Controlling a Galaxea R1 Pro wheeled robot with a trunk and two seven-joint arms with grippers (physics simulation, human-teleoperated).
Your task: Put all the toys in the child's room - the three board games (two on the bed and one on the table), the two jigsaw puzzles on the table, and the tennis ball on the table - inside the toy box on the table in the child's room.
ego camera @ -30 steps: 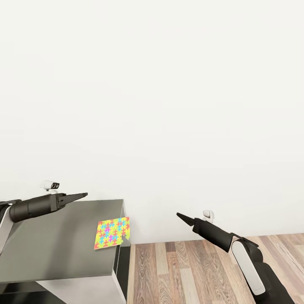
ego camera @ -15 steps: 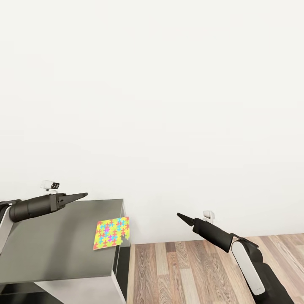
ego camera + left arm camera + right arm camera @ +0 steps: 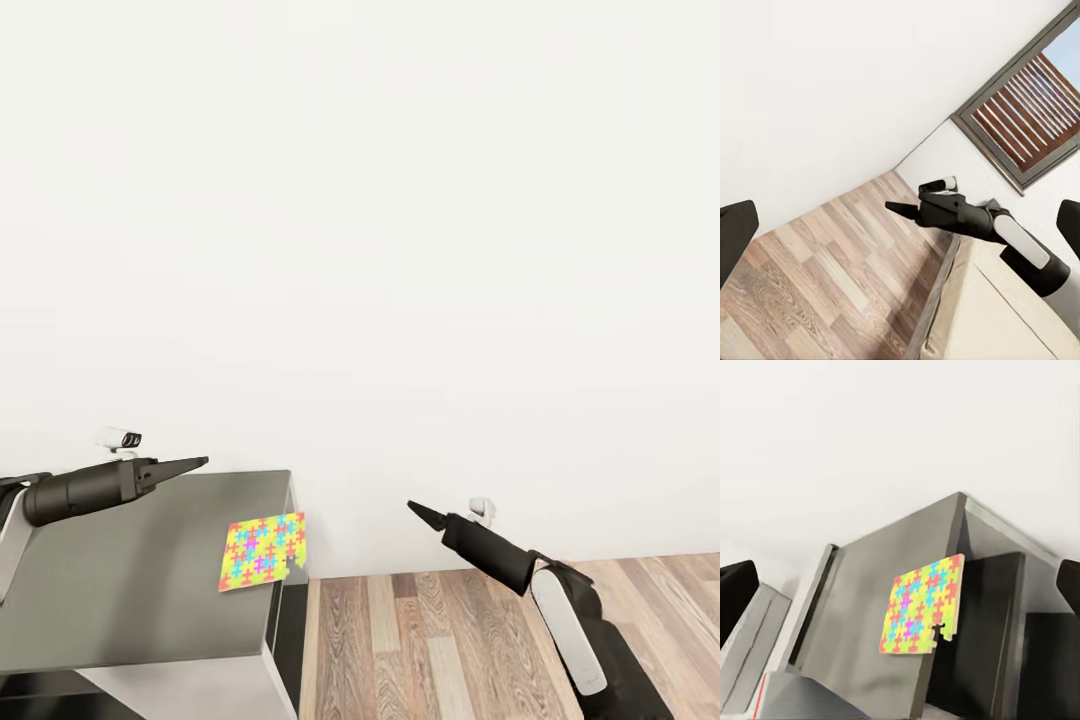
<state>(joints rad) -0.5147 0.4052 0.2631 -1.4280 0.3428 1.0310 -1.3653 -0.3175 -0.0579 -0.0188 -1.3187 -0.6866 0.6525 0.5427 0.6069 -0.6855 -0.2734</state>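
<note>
One jigsaw puzzle, a thin sheet of pink, yellow, green and blue pieces, lies at the right end of the dark grey table, its corner overhanging the edge. The right wrist view shows the puzzle on the table. My left gripper hovers open above the table's back edge, left of the puzzle. My right gripper is open in the air over the floor, right of the table and pointing toward it. The toy box, board games and tennis ball are out of view.
A white wall stands close behind the table. Wood-plank floor spreads to the right of the table. In the left wrist view, the cream bed lies under my right arm, below a grey-framed window.
My right arm has drawn a little to the left, bringing its gripper closer to the table. The left arm and the puzzle have stayed put.
</note>
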